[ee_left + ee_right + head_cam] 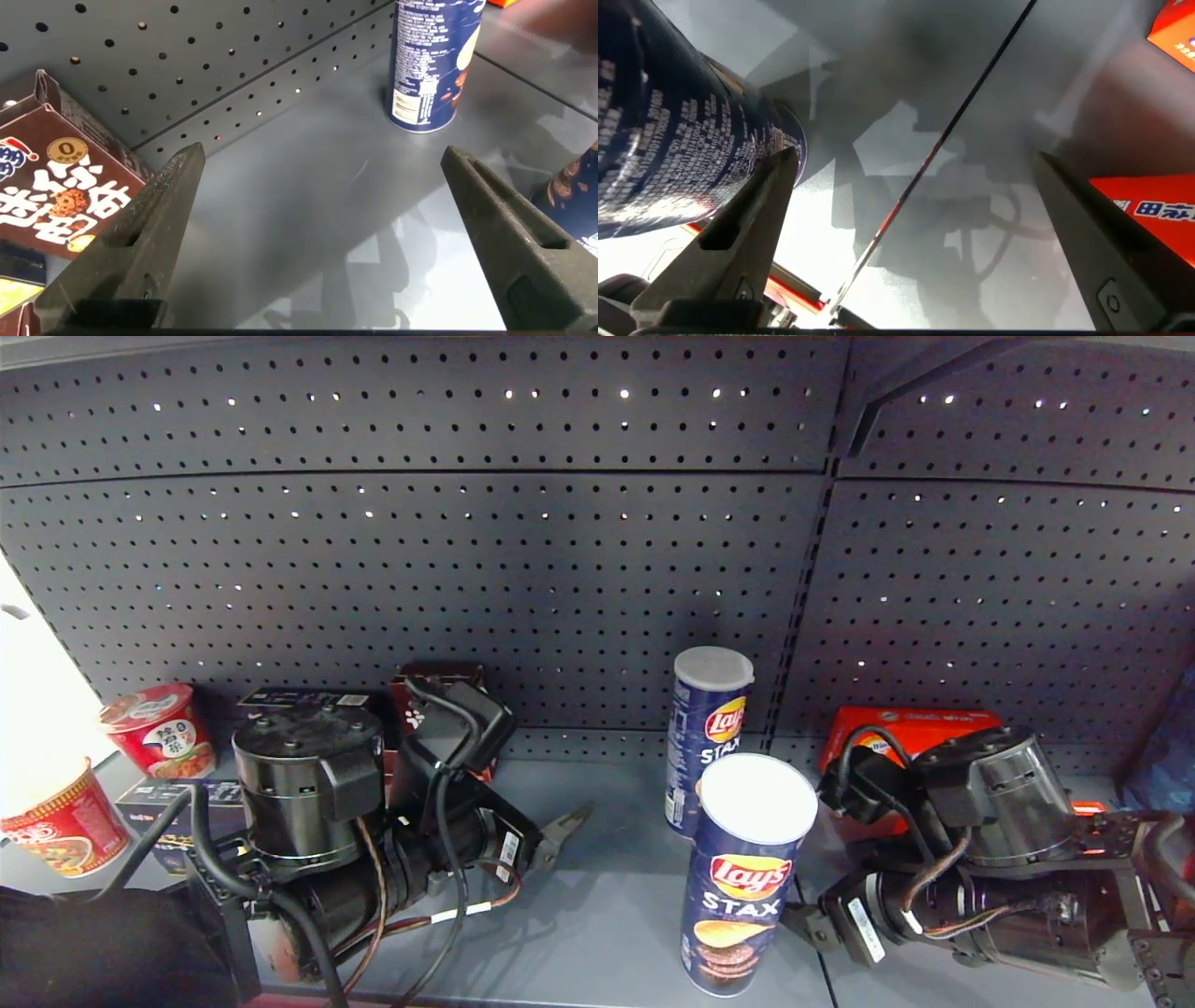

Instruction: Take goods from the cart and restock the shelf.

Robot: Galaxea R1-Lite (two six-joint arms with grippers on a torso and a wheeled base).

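Grey shelf deck (607,915): front chip can (747,877) stands upright lower centre, lined before rear chip can (707,737), apparently for display. Right gripper (915,163) and left gripper (322,159) gape empty.

1. Perforated back panel (560,569): dark grey, rows of small holes, one vertical seam right of centre.
2. Red noodle cup (159,728): upright, lid sealed, far left, near the panel.
3. Second red noodle cup (56,821): upright, at the left edge, nearer the front, top washed out by glare.
4. Dark flat box (163,798): lying right of the nearer cup, in front of the rear one.
5. Black box (299,697): against the panel, partly hidden.
6. Brown biscuit box (56,196): just beside the black box, against the panel.
7. Orange-red box (910,723): right of the seam, against the panel, partly hidden.
8. Blue packaging (1162,756): at the right edge, kind unclear.
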